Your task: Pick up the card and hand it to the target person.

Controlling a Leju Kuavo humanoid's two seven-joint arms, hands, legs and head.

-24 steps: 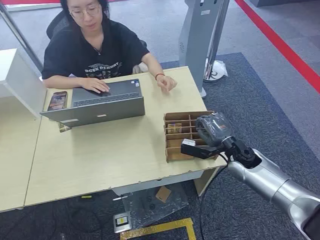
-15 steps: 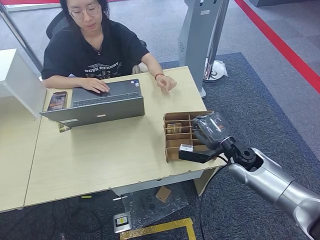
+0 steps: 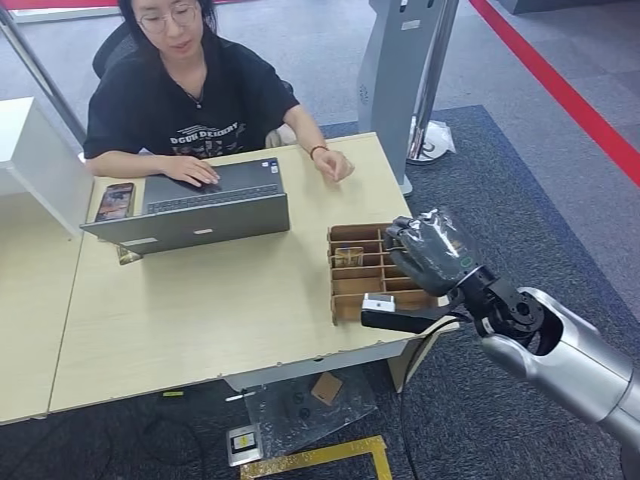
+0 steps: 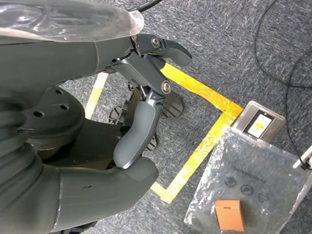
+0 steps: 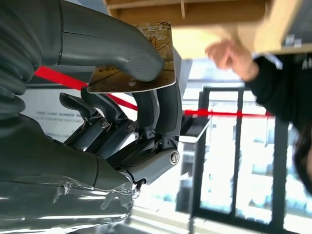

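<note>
In the right wrist view a brown patterned card [image 5: 137, 74] is pinched between the thumb and fingers of my right hand [image 5: 121, 102]. In the head view that right hand [image 3: 426, 262] hovers over the right end of a cardboard divider box [image 3: 353, 288] near the table's right edge. One more small card [image 3: 349, 256] sits in a compartment of the box. The person [image 3: 189, 95] sits behind the table, one hand [image 3: 333, 165] resting on it beyond the box. My left hand [image 4: 140, 122] hangs above the floor, fingers curled in, holding nothing.
An open grey laptop [image 3: 204, 205] and a phone [image 3: 115, 200] lie in front of the person. A grey kiosk stand [image 3: 400, 70] rises behind the table's right corner. On the floor lie a plastic bag with a small brown box [image 4: 229, 215] and yellow tape [image 4: 198, 151].
My right hand has lifted slightly off the box and shifted a little right, wrist turning, with the card still pinched. The person has barely moved.
</note>
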